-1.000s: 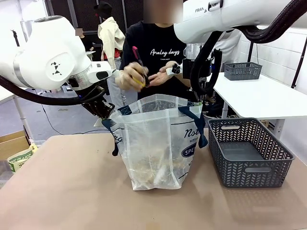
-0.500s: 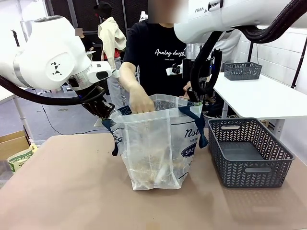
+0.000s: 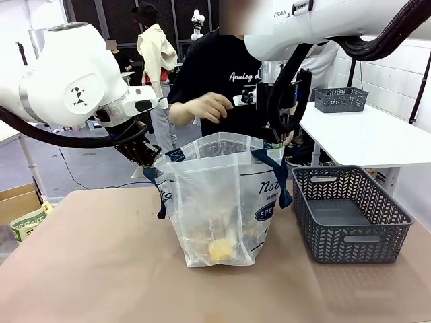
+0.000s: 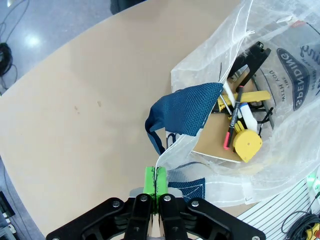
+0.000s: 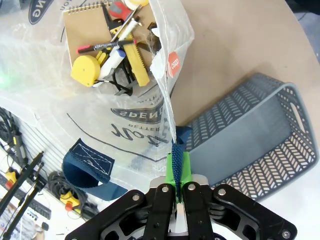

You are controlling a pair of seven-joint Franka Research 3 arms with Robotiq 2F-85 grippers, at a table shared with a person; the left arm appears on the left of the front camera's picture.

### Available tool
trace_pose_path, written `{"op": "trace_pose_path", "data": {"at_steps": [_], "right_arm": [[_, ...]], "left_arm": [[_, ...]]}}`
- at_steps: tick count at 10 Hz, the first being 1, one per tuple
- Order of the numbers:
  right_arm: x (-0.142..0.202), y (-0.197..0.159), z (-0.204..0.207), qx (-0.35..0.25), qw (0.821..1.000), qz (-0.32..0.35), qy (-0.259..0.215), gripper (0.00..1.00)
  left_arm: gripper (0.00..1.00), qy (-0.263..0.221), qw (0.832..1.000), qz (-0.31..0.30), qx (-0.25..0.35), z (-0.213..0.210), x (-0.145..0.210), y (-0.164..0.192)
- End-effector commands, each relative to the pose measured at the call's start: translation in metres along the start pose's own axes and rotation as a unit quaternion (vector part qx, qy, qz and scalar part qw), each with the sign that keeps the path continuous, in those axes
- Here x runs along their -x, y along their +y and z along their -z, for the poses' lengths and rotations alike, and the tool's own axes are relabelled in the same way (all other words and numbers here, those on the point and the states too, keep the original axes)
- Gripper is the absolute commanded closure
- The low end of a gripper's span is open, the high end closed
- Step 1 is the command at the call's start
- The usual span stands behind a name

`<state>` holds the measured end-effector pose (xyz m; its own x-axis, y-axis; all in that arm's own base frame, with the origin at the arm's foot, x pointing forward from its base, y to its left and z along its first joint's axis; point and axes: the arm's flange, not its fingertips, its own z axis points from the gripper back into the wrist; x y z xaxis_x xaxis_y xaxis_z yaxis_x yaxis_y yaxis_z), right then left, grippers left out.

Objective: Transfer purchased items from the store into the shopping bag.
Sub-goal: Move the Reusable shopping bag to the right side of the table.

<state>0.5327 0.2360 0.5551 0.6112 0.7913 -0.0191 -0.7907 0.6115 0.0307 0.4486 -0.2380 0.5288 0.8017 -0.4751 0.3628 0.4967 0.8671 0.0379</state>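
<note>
The purchased items lie at the bottom of the shopping bag point(image 3: 202, 195): a yellow tape measure point(image 5: 84, 69) rests on a tan spiral notebook point(image 5: 87, 27), with a red-and-black marker pen point(image 4: 233, 120) across them and some darker pieces that are hard to make out. The bag stands upright on the brown table point(image 3: 87, 269), roughly at its middle, with its mouth pulled wide and its navy oval logo point(image 3: 264, 214) turned toward the robot's right. The left gripper point(image 4: 155, 178) has its green pads pressed together on the thin clear rim at the bag's left side, just below a drooping navy strap handle point(image 4: 185, 115). The right gripper point(image 5: 176, 167) is likewise clamped, pinching the opposite rim where another navy strap point(image 5: 174, 150) is sewn on. Just beside the bag, on the robot's right, sits the dark grey lattice basket point(image 3: 330, 235), with nothing visible inside it. Across the table a person in a black T-shirt holds one hand point(image 3: 209, 108) above the bag's opening, clear of the plastic.
</note>
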Motion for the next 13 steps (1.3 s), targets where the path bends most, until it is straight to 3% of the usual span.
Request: {"op": "trace_pose_path", "data": {"at_steps": [1,13], "right_arm": [[0.0001,-0.0002,0.0005,0.0,1.0,0.0,0.0,1.0],[0.0001,-0.0002,0.0005,0.0,1.0,0.0,0.0,1.0]], "left_arm": [[1.0,0.0,1.0,0.0,0.0,-0.0001,0.0006,0.0003],[1.0,0.0,1.0,0.0,0.0,-0.0001,0.0006,0.0003]]}}
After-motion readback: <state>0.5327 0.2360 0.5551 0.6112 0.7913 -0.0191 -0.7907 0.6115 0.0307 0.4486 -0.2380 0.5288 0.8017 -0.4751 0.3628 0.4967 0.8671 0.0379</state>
